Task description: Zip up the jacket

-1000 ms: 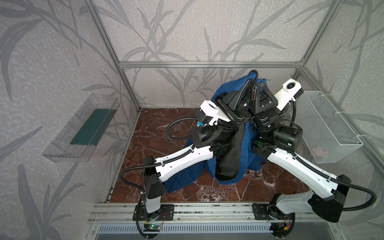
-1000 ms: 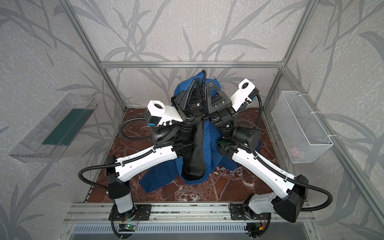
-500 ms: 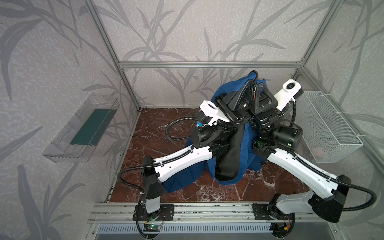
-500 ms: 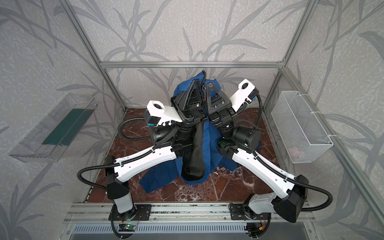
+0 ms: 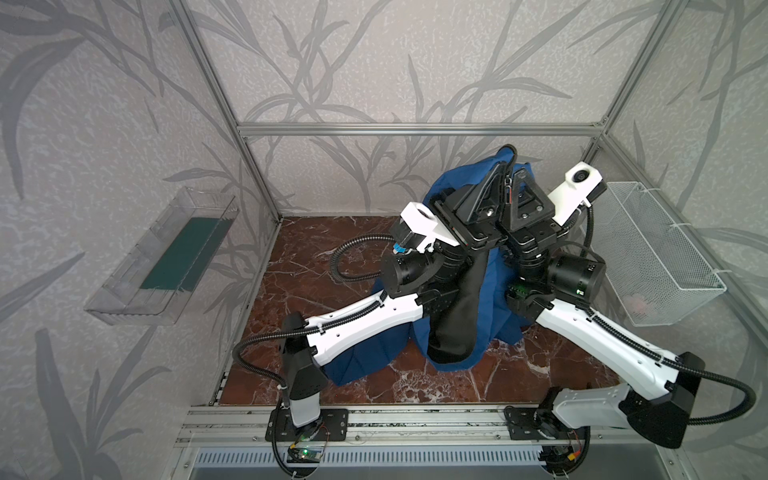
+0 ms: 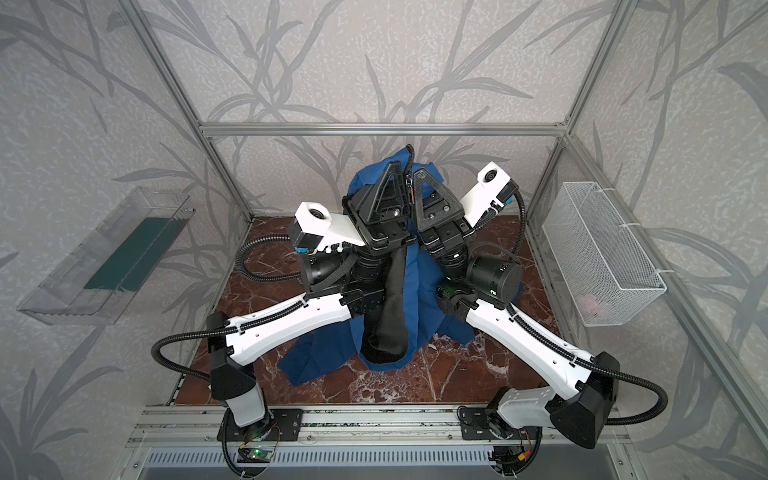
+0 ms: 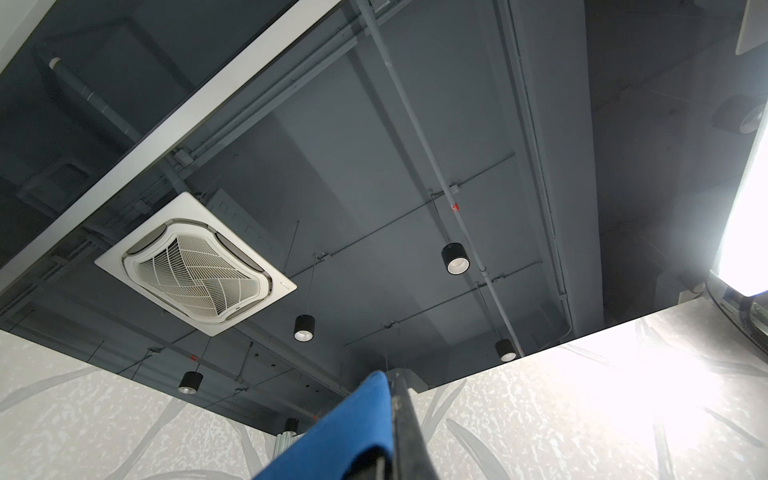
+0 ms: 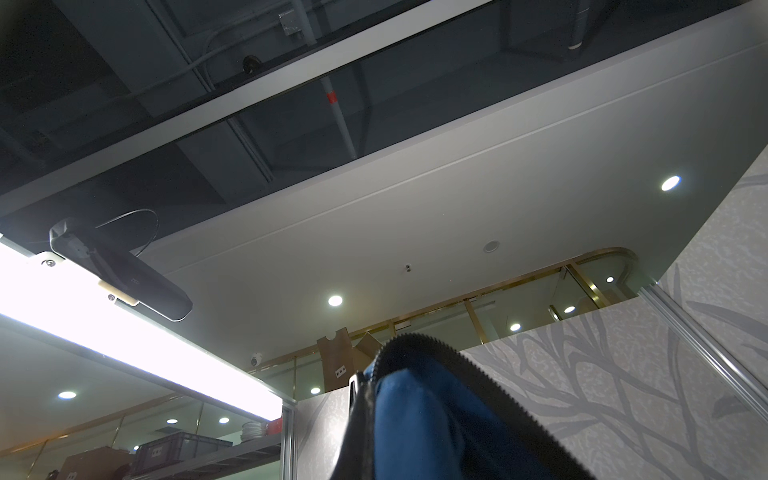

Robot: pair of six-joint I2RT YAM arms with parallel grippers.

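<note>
Grey leaf-patterned walls (image 5: 374,62) enclose a red-brown marble table (image 5: 307,270); a clear tray (image 5: 124,309) and white wire basket (image 5: 665,257) hang on opposite sides.

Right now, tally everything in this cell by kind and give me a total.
jacket: 1
end effectors: 2 (left end effector, right end effector, both shut on the jacket)
clear wall bin: 1
white wire basket: 1
Total: 5
</note>
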